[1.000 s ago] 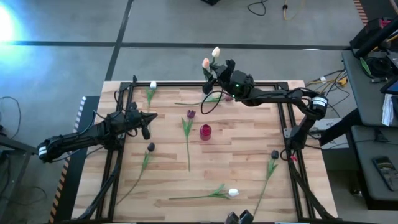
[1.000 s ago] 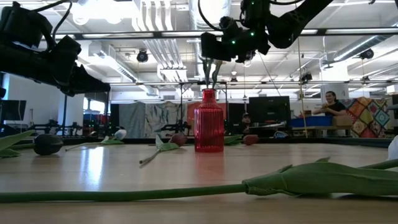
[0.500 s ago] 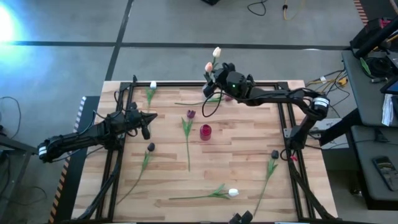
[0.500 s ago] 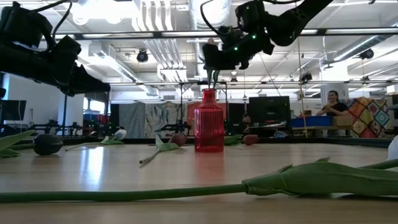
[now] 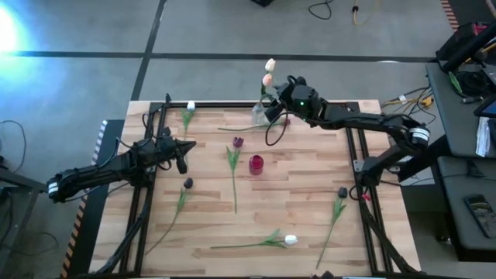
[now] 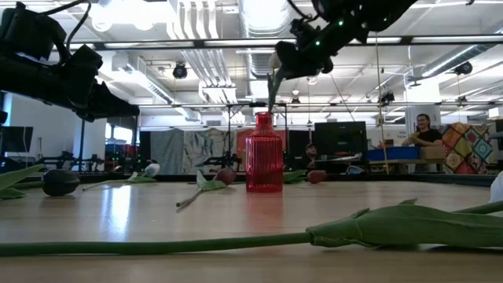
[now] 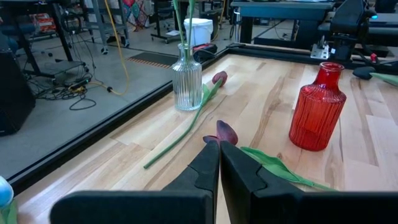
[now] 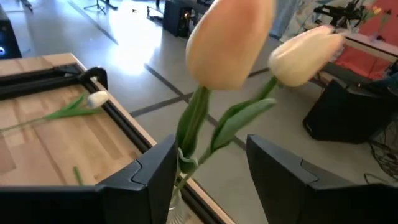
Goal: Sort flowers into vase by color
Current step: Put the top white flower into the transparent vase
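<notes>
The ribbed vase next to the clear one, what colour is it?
Red, see-through. The ribbed vase shows best in the left wrist view.

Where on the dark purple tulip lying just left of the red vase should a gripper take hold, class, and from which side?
Grip the dark purple tulip midway along its thin stem, below the leaf, coming straight down from above. It lies flat on the table, head toward the far edge, so fingers should straddle the stem crosswise. The red vase stands close beside the upper stem, so a lower grip probably gives more room.
</notes>
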Robot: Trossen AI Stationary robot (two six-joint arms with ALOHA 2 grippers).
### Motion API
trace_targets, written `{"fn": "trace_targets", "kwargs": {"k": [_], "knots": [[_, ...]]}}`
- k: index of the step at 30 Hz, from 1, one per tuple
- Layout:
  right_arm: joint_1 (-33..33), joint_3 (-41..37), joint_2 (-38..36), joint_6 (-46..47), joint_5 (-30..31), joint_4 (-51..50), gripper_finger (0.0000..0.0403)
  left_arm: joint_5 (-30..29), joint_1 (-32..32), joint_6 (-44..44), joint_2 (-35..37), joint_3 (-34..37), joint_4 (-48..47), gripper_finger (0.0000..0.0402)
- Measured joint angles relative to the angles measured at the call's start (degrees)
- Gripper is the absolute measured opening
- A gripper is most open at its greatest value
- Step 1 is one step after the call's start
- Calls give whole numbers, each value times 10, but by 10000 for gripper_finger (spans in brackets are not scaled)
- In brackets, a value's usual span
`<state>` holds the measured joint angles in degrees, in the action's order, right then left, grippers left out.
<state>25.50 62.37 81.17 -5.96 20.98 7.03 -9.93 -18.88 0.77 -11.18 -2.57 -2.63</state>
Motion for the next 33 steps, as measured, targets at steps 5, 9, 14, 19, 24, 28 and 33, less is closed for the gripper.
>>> {"fn": "trace_targets", "kwargs": {"k": [5, 9, 14, 19, 24, 28, 33], "knots": [[-1, 0, -37, 19, -2, -76, 185, 0, 0, 0, 0, 0, 0, 0], [-8, 0, -71, 14, -13, -147, 176, 0, 0, 0, 0, 0, 0, 0], [-20, -3, -108, 12, -13, -199, 114, 0, 0, 0, 0, 0, 0, 0], [-34, -55, -133, 13, -14, -188, 22, 0, 0, 0, 0, 0, 0, 0], [-46, -142, -137, 45, -14, -147, 11, 0, 0, 0, 0, 0, 0, 0], [-58, -218, -137, 65, -15, -72, 9, 0, 0, 0, 0, 0, 0, 0], [-72, -284, -137, 94, -14, 15, 9, 0, 0, 0, -1, 0, 0, 0]]}}
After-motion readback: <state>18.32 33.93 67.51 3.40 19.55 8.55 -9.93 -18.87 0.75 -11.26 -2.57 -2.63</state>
